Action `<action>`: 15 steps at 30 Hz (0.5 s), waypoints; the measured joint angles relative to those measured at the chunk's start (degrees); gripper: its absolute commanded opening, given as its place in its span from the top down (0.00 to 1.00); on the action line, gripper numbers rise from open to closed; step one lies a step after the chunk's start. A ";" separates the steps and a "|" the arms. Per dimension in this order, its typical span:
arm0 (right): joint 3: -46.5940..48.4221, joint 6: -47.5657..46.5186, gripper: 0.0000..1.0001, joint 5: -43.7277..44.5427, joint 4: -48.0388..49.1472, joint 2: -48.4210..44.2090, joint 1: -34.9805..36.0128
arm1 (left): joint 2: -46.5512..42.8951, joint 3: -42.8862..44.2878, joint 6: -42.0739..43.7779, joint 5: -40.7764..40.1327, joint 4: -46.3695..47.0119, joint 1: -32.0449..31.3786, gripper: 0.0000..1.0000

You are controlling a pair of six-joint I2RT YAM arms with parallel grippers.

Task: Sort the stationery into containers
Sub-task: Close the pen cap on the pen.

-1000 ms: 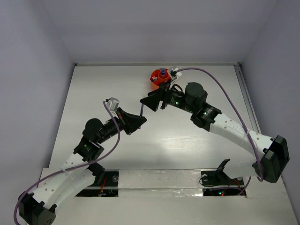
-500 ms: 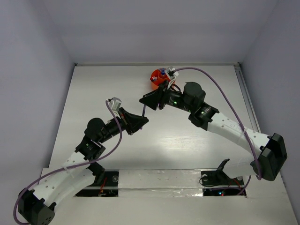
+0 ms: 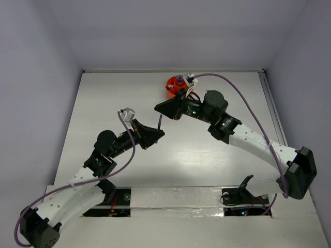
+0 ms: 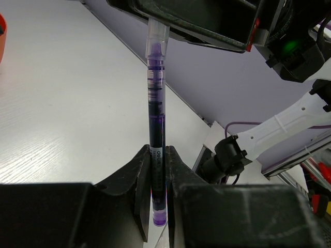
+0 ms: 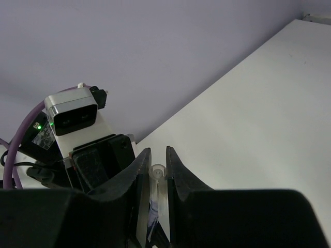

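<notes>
A purple pen (image 3: 160, 123) with a clear cap hangs in the air between both arms, above the middle of the table. My left gripper (image 3: 157, 133) is shut on its lower end; in the left wrist view the pen (image 4: 156, 103) rises straight out of the left gripper (image 4: 157, 151). My right gripper (image 3: 161, 110) comes from the right and its jaws press on the capped end (image 5: 157, 172). The orange tub (image 3: 175, 87) stands at the back behind the right wrist, with a blue-capped bottle (image 3: 179, 80) upright in it.
The orange tub's rim (image 4: 1, 36) shows at the left edge of the left wrist view. The left wrist's camera block (image 5: 71, 117) and purple cable sit close in front of the right gripper (image 5: 155, 153). Grey walls close off the table at the back and both sides.
My right gripper's jaws have closed from wide apart onto the pen's capped end. The left gripper has edged slightly right and still grips the pen.
</notes>
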 measured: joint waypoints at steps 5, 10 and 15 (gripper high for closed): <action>-0.70 0.66 0.96 -0.55 1.38 0.00 -0.02 | 0.35 0.00 -0.07 0.04 0.44 0.00 1.00; -1.88 1.88 1.00 -0.57 3.91 0.00 -0.09 | 0.96 0.00 -0.68 0.04 1.90 -0.02 1.00; -4.24 4.48 1.00 -0.87 8.61 -0.02 -0.35 | 0.96 0.04 -0.85 0.09 2.08 -0.04 1.00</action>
